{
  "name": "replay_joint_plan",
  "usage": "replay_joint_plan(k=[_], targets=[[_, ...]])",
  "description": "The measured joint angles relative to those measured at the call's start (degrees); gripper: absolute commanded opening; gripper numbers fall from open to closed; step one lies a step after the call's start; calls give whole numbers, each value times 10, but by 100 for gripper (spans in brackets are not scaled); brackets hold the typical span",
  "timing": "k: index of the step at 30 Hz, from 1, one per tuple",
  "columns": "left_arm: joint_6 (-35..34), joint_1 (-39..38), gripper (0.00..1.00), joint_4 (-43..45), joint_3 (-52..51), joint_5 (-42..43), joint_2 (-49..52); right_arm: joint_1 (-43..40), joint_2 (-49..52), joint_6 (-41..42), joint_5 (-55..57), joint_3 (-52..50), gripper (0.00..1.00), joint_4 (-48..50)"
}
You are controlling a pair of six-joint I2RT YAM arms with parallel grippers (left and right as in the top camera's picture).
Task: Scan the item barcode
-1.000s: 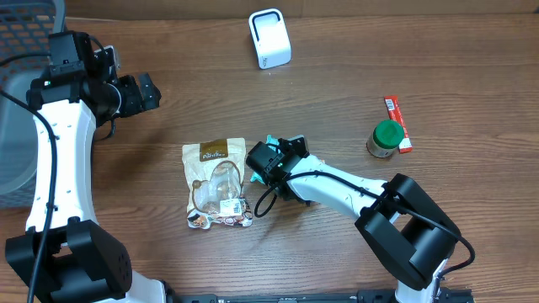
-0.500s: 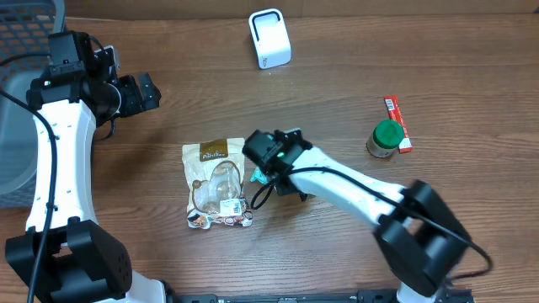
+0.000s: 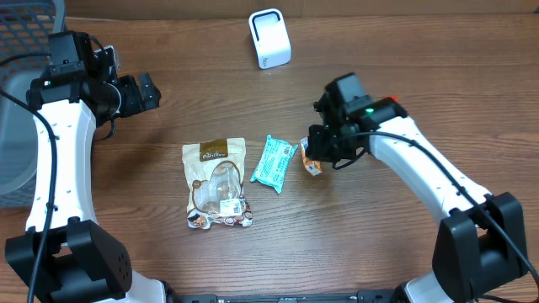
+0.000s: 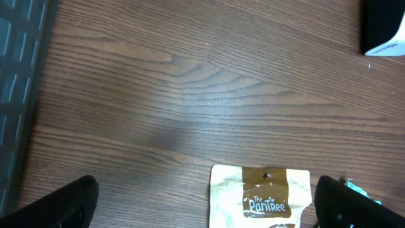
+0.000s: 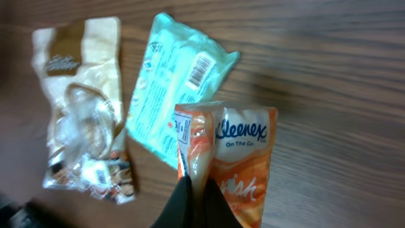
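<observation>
**Tissue pack in the grip, scanner waiting at the far edge**

The right gripper (image 3: pixel 318 154) is pinching an orange tissue pack (image 5: pixel 235 158) by its lower end, jaws closed tight on the wrapper. The pack is hanging just beside the teal packet (image 3: pixel 273 162), apparently clear of the wood. Gripping it by the end is leaving the printed face and the barcode (image 5: pixel 183 130) on the side fold uncovered, which looks deliberate, since the code has to face the scanner (image 3: pixel 269 38). The white scanner is standing well apart, near the table's far edge, but letting go of the pack is probably next.

The left gripper (image 3: pixel 145 91) is hovering with its jaws spread fully and holding nothing, off to the side where it is not crowding the work.

A snack bag (image 3: pixel 216 183), a green-lidded jar (image 3: pixel 386 139) and a red stick packet (image 3: pixel 397 123) are lying on the brown wood-grain table (image 3: pixel 168 252). A grey basket (image 3: pixel 17 126) is sitting at the left edge. Nothing of the room beyond is showing.
</observation>
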Motion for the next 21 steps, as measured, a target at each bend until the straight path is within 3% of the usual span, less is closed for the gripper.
replay_joint_plan(k=[5,11,21], targets=[[0,0,100,0,0,0,0,-44,0,-39,-112,-83,4,96],[0,0,100,0,0,0,0,-57,0,-54,-165,-169,4,200],[0,0,100,0,0,0,0,-57,0,-60,-163,-189,8,224]])
